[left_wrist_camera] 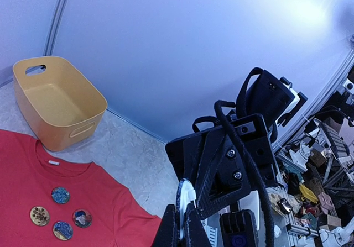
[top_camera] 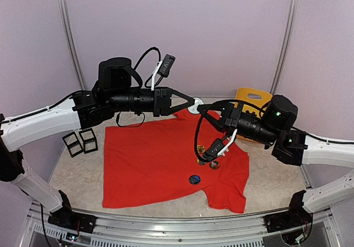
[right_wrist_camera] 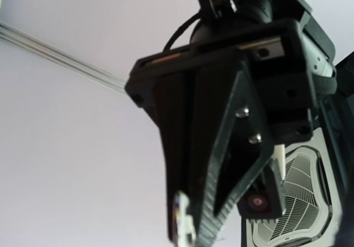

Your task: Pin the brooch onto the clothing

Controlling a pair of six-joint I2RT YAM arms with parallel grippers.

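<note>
**A:** Where is the brooch (top_camera: 193, 108)?

**B:** In the air over the collar end of the red T-shirt (top_camera: 155, 164), where the two hands meet. It's a pale disc. Both wrist views catch it edge-on, so its face can't be read.

**A:** Which hand has it?

**B:** The left hand (top_camera: 193, 102) narrows to a point on it from the side. In the left wrist view the disc stands pinched between two dark fingers (left_wrist_camera: 167, 231), which the bottom edge cuts off.

**A:** And the right hand (top_camera: 206, 109)?

**B:** It comes tip to tip with the left one at the disc. Its fingers are pressed together. The right wrist view is mostly the left hand's dark underside, with a sliver of the disc low down.

**A:** How does the shirt lie?

**B:** Flat on the counter (top_camera: 77, 169), collar toward the right. Four round badges (left_wrist_camera: 60, 195) sit on its chest in the left wrist view. From above, the right wrist's camera hangs over them and hides part of the group. Whether they are pinned or just lying there, I can't tell.

**A:** What else is there?

**B:** A yellow basket (top_camera: 251, 99) near the far right shoulder, half hidden behind the right arm. Two small black frames (top_camera: 81, 142) stand just beside the shirt's hem.
</note>
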